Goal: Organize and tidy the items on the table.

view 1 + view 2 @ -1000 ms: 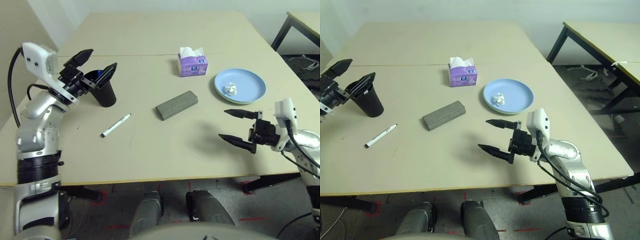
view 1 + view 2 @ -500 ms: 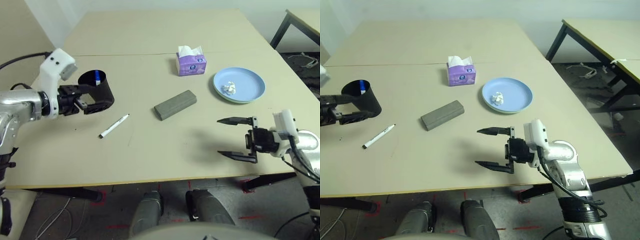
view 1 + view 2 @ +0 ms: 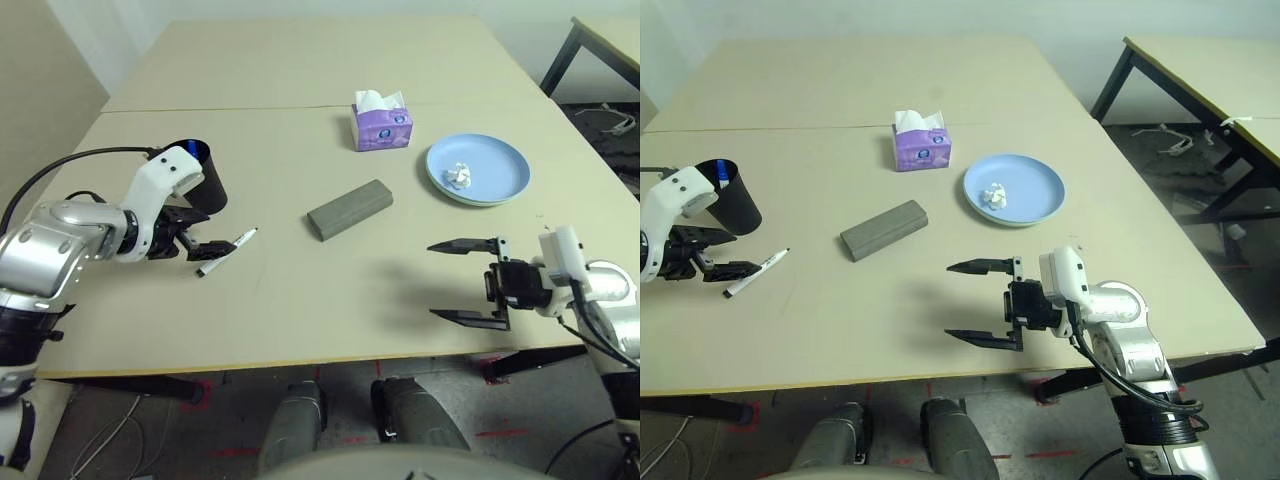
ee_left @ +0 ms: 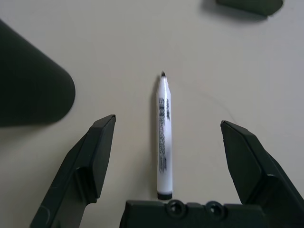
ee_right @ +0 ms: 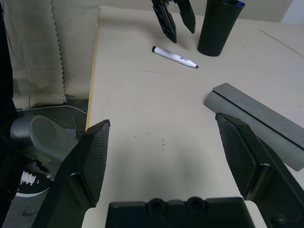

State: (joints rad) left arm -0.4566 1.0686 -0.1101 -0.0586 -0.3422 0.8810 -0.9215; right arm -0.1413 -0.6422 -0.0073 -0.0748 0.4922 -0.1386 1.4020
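Note:
A white marker [image 4: 162, 137] with a black tip lies on the beige table [image 3: 300, 300]. My left gripper [image 3: 205, 235] hangs open just over it, one finger on each side of its near end. Right behind stands the black cup [image 3: 203, 178], with a blue-capped marker [image 3: 197, 152] inside. The grey glasses case [image 3: 350, 208] lies mid-table. A white paper wad [image 3: 459, 177] sits on the blue plate [image 3: 500, 160] at the right. My right gripper [image 3: 462, 280] is open over bare table near the front right edge, holding nothing.
A purple tissue box [image 3: 381, 125] stands behind the case. A seam [image 3: 280, 107] crosses the tabletop, with bare surface beyond it. A second table [image 3: 1200, 70] with dark legs stands at the far right.
My left gripper has left the cup and come down toward the front, now straddling the marker. The right gripper has sunk slightly toward the front edge. Both stay open.

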